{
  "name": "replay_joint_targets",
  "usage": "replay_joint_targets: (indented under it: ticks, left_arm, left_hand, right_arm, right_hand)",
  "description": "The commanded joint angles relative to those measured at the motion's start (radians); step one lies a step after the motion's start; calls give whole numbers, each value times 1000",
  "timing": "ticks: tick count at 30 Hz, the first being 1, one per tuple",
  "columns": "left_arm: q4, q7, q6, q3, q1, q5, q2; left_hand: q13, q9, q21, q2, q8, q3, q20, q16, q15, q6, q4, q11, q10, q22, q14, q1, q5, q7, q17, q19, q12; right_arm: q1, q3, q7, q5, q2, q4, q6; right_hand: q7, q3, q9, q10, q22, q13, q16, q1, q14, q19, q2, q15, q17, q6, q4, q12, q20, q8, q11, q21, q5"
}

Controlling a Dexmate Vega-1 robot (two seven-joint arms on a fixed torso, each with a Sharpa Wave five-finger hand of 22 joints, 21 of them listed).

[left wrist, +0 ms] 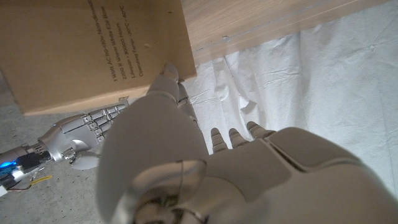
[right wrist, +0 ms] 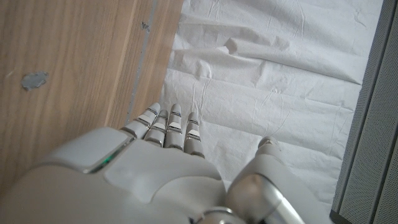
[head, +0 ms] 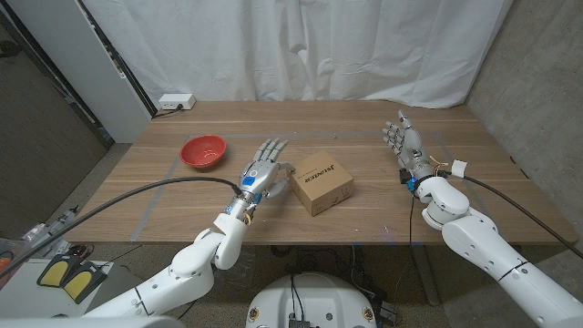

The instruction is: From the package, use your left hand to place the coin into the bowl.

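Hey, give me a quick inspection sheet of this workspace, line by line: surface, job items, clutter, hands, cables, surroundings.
Surface: wooden table, faint tape lines on it.
Job's things: red bowl on the table's left part, looks empty; cardboard package near the middle, closed; coin: nothing seen.
Clutter: white power strip at the far left corner.
Hands: left hand holds nothing, fingers spread, just left of the package; right hand holds nothing, fingers straight, standing at the table's right side, apart from the package.
Cables: black cable along the left arm; another along the right arm.
Surroundings: white curtain behind the table; yellow pedals on a white stand, left.
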Motion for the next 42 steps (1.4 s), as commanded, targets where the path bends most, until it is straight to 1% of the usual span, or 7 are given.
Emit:
replay_joint_targets:
  ticks: [1, 5, 11, 13, 15, 31, 42]
  left_arm:
    - [16, 16, -14, 0, -9, -12, -5]
    - [20, 29, -20, 1, -9, -15, -7]
    - [22, 39, -25, 2, -8, -17, -9]
    - [23, 44, -28, 2, -8, -17, -10]
    - [25, 48, -30, 3, -9, -18, -12]
    - [32, 71, -49, 3, -11, -25, -18]
    - [39, 100, -68, -5, -6, -37, -18]
  left_hand:
    - [3, 1, 3, 4, 14, -4, 8, 7, -7, 20, 0, -7, 17, 3, 9, 1, 0, -2, 3, -8, 6]
    - [3, 1, 3, 5, 30, -7, 9, 9, -2, 60, 0, -16, 35, 3, 23, 0, 0, 0, 3, -3, 9]
    - [3, 4, 4, 4, 51, -11, 8, 11, -5, 101, 1, -18, 57, 2, 41, 0, -1, 1, 4, 3, 13]
    - [3, 6, 4, 4, 58, -12, 9, 11, -5, 114, 1, -19, 65, 2, 48, 0, -1, -4, 4, 6, 14]
    - [3, 7, 4, 5, 64, -12, 10, 12, -11, 126, 1, -20, 73, 2, 53, 1, 0, 1, 4, 7, 16]
    - [3, 3, 5, 11, 98, -17, 6, 22, -43, 197, 6, -32, 139, 2, 109, -4, 0, 9, 8, 24, 29]
    - [2, -3, 8, 21, 113, -19, 6, 28, -53, 231, 18, -37, 177, 3, 142, -19, 0, 18, 12, 39, 34]
  right_arm:
    - [9, -4, 1, -2, 2, 4, 0]
    - [11, -4, 3, -2, 3, 5, 3]
    - [12, -2, 7, -1, 0, 5, 3]
    - [13, -2, 9, 1, 0, 6, 4]
    - [13, -1, 11, 1, -1, 6, 3]
    - [11, 4, 16, 2, -4, 4, 10]
    - [12, 1, 14, -3, -1, 2, 14]
  right_hand:
    - [0, -2, 3, 4, 3, 3, 1, -3, 3, 0, 8, 5, 3, 5, 2, -1, -2, 0, -4, -1, -1]
    - [0, -2, 3, 4, 3, 3, 2, -3, 3, 0, 8, 5, 3, 5, 2, -1, -2, 0, -5, -1, -1]
    - [0, -2, 3, 5, 3, 3, 2, -3, 3, -1, 8, 4, 3, 6, 2, -1, -2, 1, -5, -1, -1]
    - [0, -2, 3, 6, 3, 3, 1, -3, 3, 0, 8, 5, 3, 5, 2, -1, -2, 0, -4, -1, -1]
    - [0, -2, 3, 5, 3, 4, 2, -3, 3, 0, 8, 4, 3, 5, 2, -1, -2, 0, -5, -1, -1]
    - [-1, -4, 3, 7, 3, 4, 2, -4, 4, 0, 8, 5, 3, 4, 2, 0, -1, 0, -4, 0, 0]
    - [-2, -5, 3, 6, 3, 4, 2, -6, 4, 1, 8, 4, 3, 4, 3, -1, -1, 0, -2, 0, 0]
